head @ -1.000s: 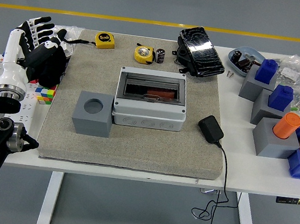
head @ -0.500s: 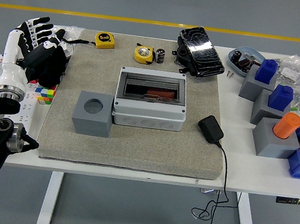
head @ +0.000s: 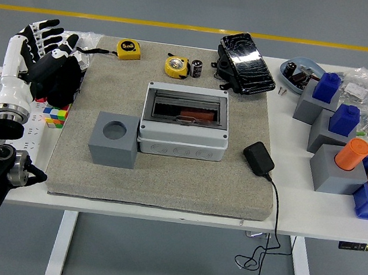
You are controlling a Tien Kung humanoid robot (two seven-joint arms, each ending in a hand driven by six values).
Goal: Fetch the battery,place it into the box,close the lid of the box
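Battery [head: 196,68] stands straight ahead of me, beyond the box [head: 184,125]; box sits closer. My left robot hand [head: 42,41] hovers, fingers spread, empty.

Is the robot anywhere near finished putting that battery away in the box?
Not by the look of it. The battery stands on the mat beside a yellow tape measure, outside the grey box. Whether the box's lid is shut, I cannot tell. The left hand hangs open at the table's left edge, holding nothing.
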